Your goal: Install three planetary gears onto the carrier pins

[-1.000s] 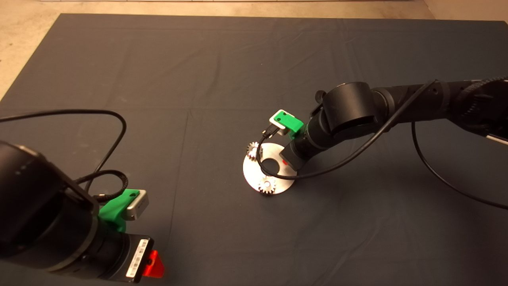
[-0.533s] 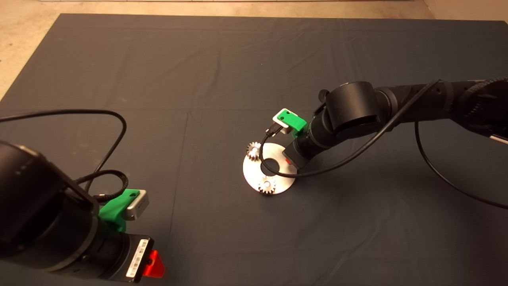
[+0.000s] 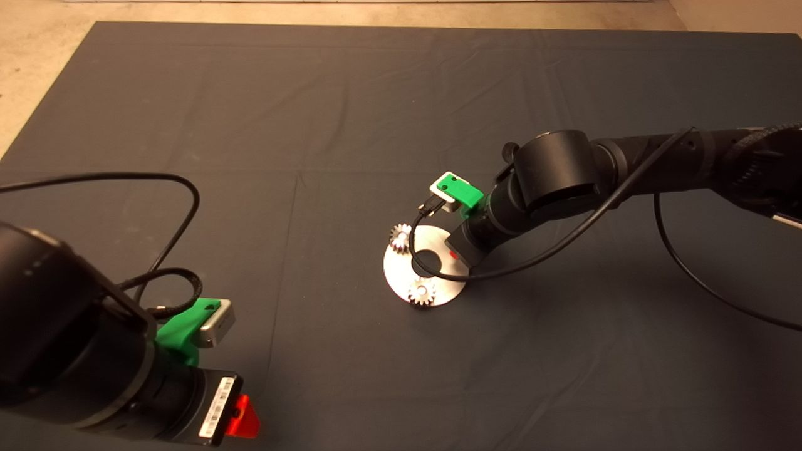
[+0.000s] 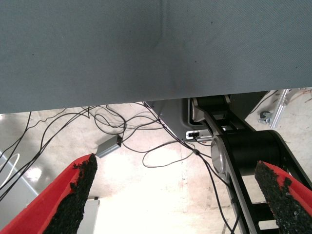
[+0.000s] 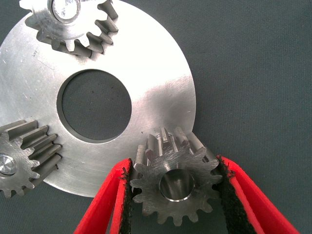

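The right gripper (image 5: 178, 195) is over the silver disc (image 5: 161, 97), fingers clamped on opposite tooth flanks of the third planetary gear (image 5: 175, 183), whose bore shows no pin end. Two gears (image 5: 73, 22) (image 5: 22, 156) already sit on their pins. Expect a stiff, dense, smooth steel part; hold across the teeth and keep it level to avoid binding. The left gripper (image 3: 241, 418) is parked at the counter's near left, fingers apart.

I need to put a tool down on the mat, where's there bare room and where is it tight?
Bare mat runs along the far side beyond the right gripper, and between the disc and the parked left gripper. Tight: the disc, carrying two gears with the third gear gripped at its rim.
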Controlling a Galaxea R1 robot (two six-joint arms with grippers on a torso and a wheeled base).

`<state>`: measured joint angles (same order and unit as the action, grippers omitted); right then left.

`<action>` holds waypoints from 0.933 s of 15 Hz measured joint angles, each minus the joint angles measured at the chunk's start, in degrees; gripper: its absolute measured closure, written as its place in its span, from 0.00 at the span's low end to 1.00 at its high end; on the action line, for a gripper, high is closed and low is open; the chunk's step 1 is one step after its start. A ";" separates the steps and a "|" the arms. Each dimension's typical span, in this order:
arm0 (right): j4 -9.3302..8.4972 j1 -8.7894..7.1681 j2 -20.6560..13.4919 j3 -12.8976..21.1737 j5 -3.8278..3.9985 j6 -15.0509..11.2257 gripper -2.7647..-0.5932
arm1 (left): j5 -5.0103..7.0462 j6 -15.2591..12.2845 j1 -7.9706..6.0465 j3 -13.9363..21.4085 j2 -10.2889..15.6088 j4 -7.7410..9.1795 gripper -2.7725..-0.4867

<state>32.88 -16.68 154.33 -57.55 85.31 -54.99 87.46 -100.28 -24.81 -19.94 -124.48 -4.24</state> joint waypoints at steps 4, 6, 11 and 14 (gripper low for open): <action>0.26 0.48 0.17 0.02 -0.06 -0.38 0.79 | 0.05 0.00 0.00 0.00 0.00 0.00 0.19; 0.56 0.65 0.16 0.00 -0.09 -0.40 0.79 | 0.00 0.00 0.00 0.00 0.00 0.00 0.19; 0.88 0.65 0.29 -0.07 -0.04 -0.52 0.79 | 0.00 0.00 0.00 0.00 0.00 0.00 0.19; 0.94 0.65 0.27 -0.07 -0.06 -0.52 0.79 | 0.00 0.01 0.00 0.00 0.00 0.00 0.19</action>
<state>33.82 -16.03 154.60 -57.62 85.25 -55.52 87.46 -100.27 -24.81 -19.94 -124.48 -4.24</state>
